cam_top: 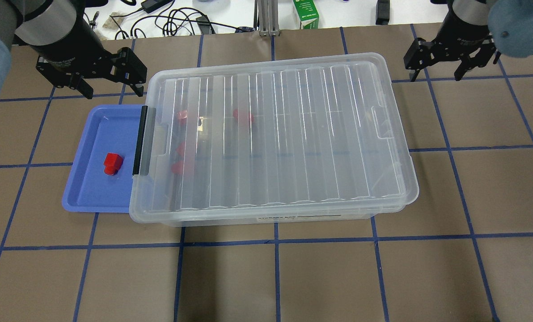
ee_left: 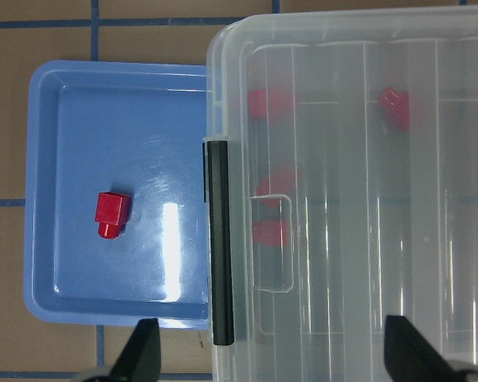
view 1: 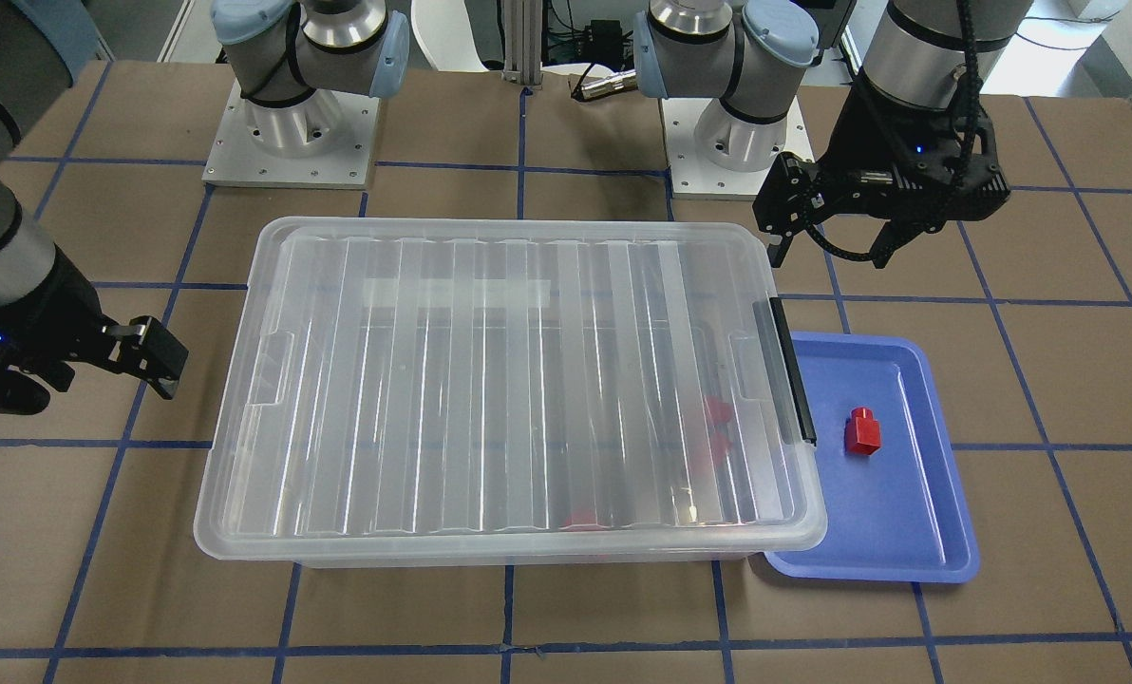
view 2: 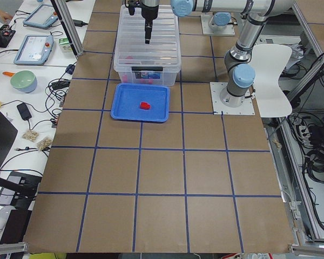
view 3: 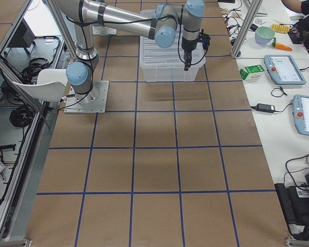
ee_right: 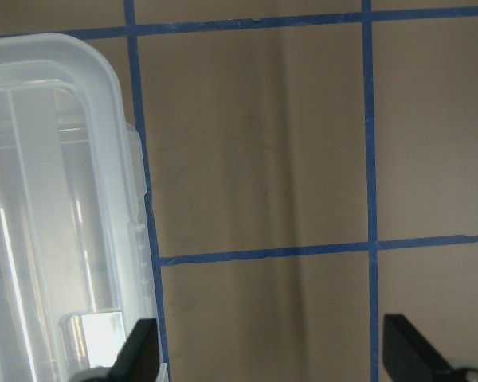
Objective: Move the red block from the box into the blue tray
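Observation:
One red block lies in the blue tray, which sits against the latch end of the box. The box's ribbed lid is on. Several more red blocks show blurred through it near the black latch bar. My left gripper is open and empty, above the tray's far end. My right gripper is open and empty beside the box's other end.
The two arm bases stand behind the box on the robot's side. A green carton and cables lie beyond the table's far edge. Bare brown table with blue grid lines lies on the near side.

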Motion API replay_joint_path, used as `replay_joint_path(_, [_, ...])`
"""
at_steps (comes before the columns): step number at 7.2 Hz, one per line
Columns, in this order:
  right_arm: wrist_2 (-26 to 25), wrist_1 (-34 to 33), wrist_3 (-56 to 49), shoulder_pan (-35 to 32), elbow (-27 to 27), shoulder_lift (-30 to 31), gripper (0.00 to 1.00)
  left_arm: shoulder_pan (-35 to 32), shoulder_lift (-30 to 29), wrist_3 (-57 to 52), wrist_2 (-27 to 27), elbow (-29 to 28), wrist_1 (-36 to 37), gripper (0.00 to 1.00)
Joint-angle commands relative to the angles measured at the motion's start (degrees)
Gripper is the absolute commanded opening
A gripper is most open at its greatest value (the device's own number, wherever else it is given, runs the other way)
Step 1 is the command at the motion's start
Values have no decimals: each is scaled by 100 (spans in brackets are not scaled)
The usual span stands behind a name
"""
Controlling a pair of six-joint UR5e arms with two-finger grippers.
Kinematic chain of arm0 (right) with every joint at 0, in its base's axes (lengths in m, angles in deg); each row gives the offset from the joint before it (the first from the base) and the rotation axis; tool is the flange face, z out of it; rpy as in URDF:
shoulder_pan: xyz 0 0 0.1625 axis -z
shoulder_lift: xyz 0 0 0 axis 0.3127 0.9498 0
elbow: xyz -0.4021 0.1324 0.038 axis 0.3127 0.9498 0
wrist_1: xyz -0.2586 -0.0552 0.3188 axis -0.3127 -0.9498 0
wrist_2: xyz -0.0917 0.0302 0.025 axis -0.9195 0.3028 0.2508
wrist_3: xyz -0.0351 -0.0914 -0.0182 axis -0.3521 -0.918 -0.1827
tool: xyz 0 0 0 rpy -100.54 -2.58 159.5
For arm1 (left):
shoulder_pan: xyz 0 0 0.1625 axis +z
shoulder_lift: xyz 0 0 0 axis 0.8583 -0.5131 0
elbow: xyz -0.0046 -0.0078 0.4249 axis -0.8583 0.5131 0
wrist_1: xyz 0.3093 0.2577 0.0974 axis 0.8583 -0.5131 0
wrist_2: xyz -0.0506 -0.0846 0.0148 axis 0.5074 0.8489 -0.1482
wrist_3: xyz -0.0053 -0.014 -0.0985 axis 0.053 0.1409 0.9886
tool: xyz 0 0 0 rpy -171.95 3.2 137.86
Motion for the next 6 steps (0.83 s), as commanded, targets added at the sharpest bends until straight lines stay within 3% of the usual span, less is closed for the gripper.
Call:
replay_joint_path(1, [123, 583, 14, -78, 45, 667, 100, 0, 5, 0, -23, 9, 0, 100])
replay_joint_path(4, [159, 1025, 250, -140, -17, 978, 100, 0, 14, 0, -31, 0, -9, 100])
replay_joint_path(6, [133, 921, 1450, -1015, 62, 812, 100, 0, 23, 0, -31, 0, -9, 100])
